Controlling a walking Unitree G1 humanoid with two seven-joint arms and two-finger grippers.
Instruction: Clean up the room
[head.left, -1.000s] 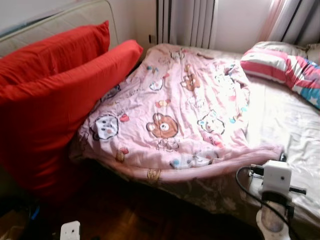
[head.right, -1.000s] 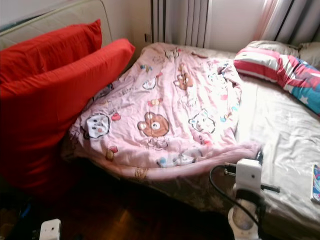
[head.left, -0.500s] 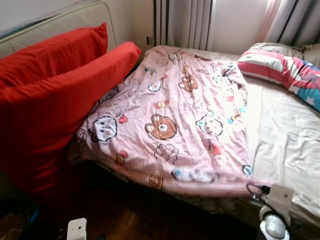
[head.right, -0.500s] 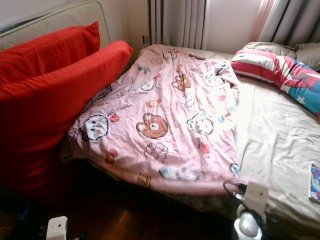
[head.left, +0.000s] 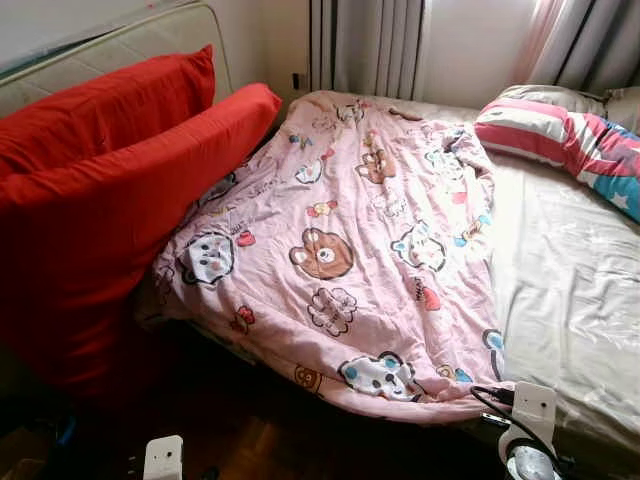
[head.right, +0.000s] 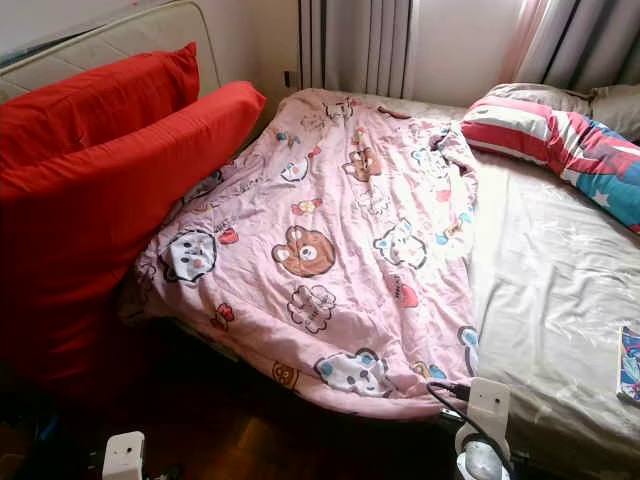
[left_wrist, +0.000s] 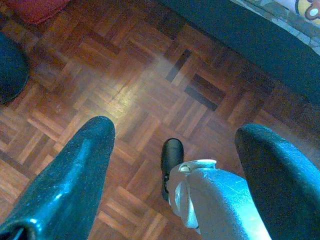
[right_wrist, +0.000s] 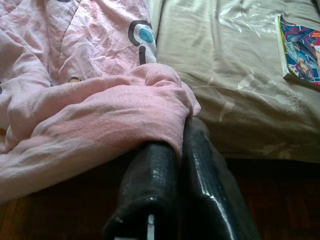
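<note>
The pink cartoon blanket (head.left: 350, 250) lies spread across the bed (head.left: 570, 290), its lower corner hanging over the bed's near edge. The right gripper (right_wrist: 176, 165) has its fingers pressed together, pinching that corner. Beside the blanket stand two red cushions (head.left: 90, 200); a striped pillow (head.left: 560, 130) lies beyond it. The left gripper (left_wrist: 175, 165) hangs spread above the wooden floor (left_wrist: 125, 90).

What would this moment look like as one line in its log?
right gripper: shut on pink cartoon-print blanket corner | at beige bed edge | left gripper: open, idle above parquet floor
</note>
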